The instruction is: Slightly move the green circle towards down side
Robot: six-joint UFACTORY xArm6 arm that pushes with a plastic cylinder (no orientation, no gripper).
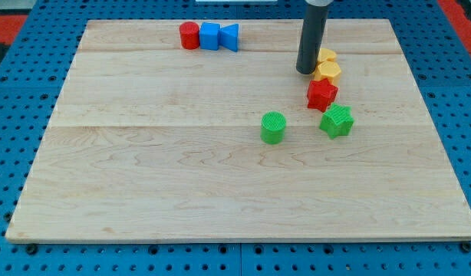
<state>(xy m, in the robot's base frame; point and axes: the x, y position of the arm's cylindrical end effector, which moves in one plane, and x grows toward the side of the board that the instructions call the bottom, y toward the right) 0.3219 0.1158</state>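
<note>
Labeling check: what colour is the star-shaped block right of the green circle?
Green, ridged star block; camera view.

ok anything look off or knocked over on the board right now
Nothing stands out. The green circle stands upright near the middle, and the other blocks sit flat in two tidy clusters. My tip rests beside the yellow blocks, up and to the view's right of the green circle, not touching it.

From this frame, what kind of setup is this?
Probably a lab tabletop pushing rig, not a home or factory. A pale wooden board lies on a blue perforated base, small coloured blocks like the green circle sit on it, and my tip stands beside the yellow blocks.
</note>
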